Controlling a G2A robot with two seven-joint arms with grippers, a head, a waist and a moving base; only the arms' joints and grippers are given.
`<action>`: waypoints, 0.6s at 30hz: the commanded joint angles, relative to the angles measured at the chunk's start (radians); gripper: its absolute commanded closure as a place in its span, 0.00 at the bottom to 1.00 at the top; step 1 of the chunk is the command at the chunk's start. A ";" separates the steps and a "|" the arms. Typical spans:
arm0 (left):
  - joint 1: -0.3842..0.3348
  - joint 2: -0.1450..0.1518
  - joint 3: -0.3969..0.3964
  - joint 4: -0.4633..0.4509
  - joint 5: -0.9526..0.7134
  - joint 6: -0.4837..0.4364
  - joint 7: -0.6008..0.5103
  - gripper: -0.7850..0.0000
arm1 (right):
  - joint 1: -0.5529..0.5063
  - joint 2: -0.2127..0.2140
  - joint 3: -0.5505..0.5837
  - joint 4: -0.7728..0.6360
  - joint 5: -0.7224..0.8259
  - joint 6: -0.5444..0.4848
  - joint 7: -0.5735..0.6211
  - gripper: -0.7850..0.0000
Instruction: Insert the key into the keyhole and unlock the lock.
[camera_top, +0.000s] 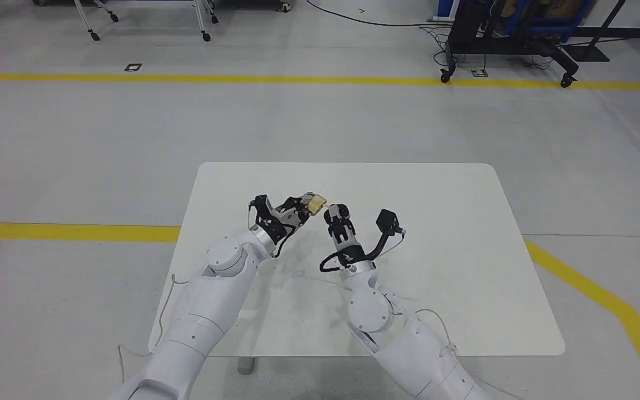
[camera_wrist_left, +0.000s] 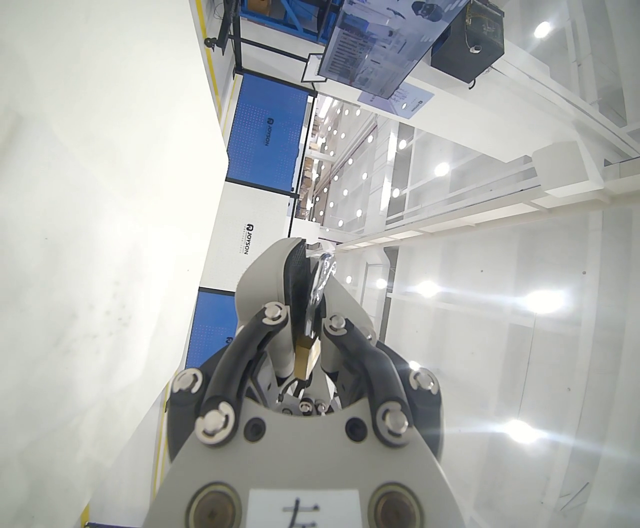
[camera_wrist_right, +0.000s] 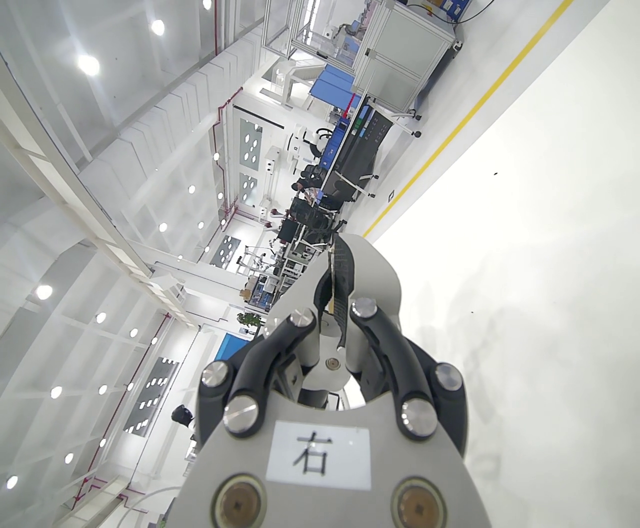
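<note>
My left gripper (camera_top: 298, 209) hangs above the middle of the white table (camera_top: 460, 290), shut on a small brass padlock (camera_top: 315, 203). In the left wrist view the lock's brass body (camera_wrist_left: 305, 357) sits deep between the fingers, and its silver shackle (camera_wrist_left: 321, 280) points toward the fingertips of the left gripper (camera_wrist_left: 311, 272). Just to the right, my right gripper (camera_top: 337, 218) is a short gap from the lock. In the right wrist view the right gripper (camera_wrist_right: 334, 265) is shut on a thin metal key (camera_wrist_right: 328, 285), seen edge-on between the black pads.
The table's rounded edges (camera_top: 205, 170) lie all around, with bare surface on both sides of the arms. Yellow floor lines (camera_top: 300, 78) run behind the table. Wheeled frames (camera_top: 510, 45) stand far back.
</note>
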 joint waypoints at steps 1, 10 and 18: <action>0.001 -0.001 -0.001 0.001 -0.002 -0.002 0.001 1.00 | 0.000 -0.003 0.002 0.002 -0.001 0.003 -0.002 1.00; 0.002 -0.004 -0.006 0.001 -0.007 -0.008 0.009 1.00 | -0.023 -0.012 0.019 -0.012 -0.017 -0.016 0.001 1.00; 0.004 -0.005 -0.010 0.001 -0.006 -0.015 0.004 1.00 | -0.035 -0.018 0.032 -0.023 -0.040 -0.009 0.016 1.00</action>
